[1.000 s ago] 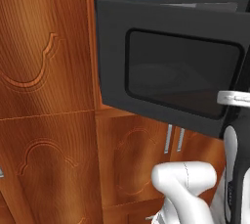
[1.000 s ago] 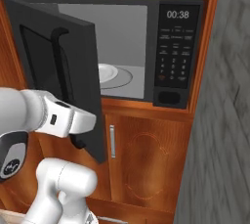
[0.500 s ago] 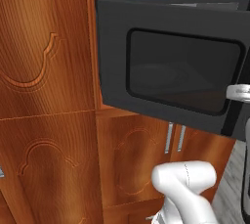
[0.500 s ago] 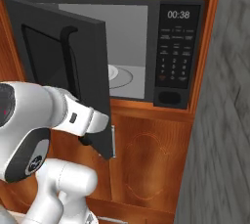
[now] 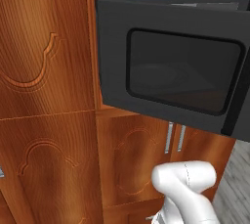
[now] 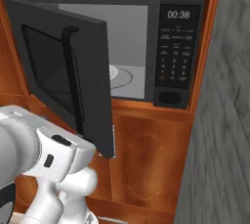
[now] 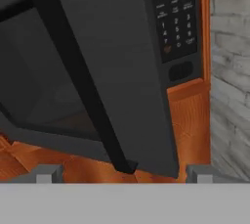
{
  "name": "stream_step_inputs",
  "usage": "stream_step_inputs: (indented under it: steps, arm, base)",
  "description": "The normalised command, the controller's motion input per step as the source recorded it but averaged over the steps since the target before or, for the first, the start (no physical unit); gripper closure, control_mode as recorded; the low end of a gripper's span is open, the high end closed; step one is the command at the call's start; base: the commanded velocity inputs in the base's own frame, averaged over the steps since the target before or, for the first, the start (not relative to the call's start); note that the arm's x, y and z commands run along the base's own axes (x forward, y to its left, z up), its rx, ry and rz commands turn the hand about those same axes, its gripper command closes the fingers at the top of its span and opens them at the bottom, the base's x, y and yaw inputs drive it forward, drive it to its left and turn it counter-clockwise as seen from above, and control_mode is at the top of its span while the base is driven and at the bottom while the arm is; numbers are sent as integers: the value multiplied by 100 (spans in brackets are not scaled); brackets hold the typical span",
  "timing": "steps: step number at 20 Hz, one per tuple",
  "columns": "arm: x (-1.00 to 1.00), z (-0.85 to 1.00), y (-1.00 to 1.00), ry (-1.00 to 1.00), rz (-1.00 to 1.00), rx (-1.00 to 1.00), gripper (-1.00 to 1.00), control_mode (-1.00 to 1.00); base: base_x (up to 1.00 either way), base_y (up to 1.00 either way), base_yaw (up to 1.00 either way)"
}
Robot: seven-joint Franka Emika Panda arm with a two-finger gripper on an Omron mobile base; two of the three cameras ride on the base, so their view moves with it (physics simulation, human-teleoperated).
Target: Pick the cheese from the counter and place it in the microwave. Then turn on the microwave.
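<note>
Swinging shut, the microwave door now half covers the cavity, its handle just above the wide, empty gripper; cheese not visible (position unknown); push the door's free edge squarely, then press start on the panel.

The robot's arm is white, smooth and shiny. It is made of fat round tubes with rounded ends, like big sausages joined together. Below the microwave door, one thick white piece carries a small dark slot and a dark patch on its side. A dark ring shows at the joint near the bottom corner. In the left base view the arm has a thin grey seam line across its round white elbow.
</note>
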Motion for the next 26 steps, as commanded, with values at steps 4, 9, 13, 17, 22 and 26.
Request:
stream_step_inputs:
  steps: [4,9,13,17,22,26]
  arm:
    - [-16,66,-52,0,4,12,-100,-100]
    - [23,31,-90,0,19,36,-100,-100]
    - [13,-2,-59,0,15,45,-100,-100]
    - [31,-5,-16,0,4,46,-100,-100]
    - [67,-1,0,0,0,35,-100,-100]
    - [78,-13,2,0,0,26,-100,-100]
  base:
    - [0,0,0]
    - [0,0,0]
    - [0,0,0]
    - [0,0,0]
    - [0,0,0]
    - [0,0,0]
